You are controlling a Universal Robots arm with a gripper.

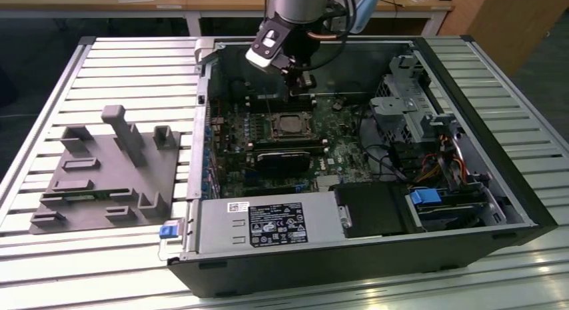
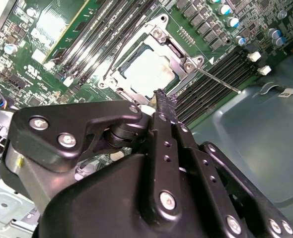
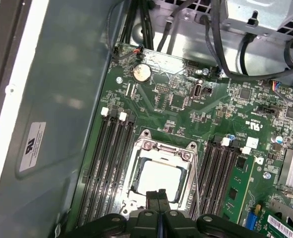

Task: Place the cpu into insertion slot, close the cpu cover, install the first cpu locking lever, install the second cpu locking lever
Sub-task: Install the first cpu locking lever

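Pressed-together black fingers (image 2: 162,119) of your gripper (image 3: 159,193) grasp nothing and sit over one edge of the socket. You see the small square silver-grey cpu (image 3: 159,176) lying flat in the dark square insertion slot (image 3: 135,173). The thin silver metal cpu cover (image 3: 162,148) frames it. One thin shiny metal locking lever (image 2: 218,80) juts out sideways over the green circuit board (image 3: 186,106).

We see a grey fixture plate (image 1: 98,183) on the slatted table (image 1: 133,63), toward its edge at the exterior view's left, just beside the open computer case (image 1: 356,263).
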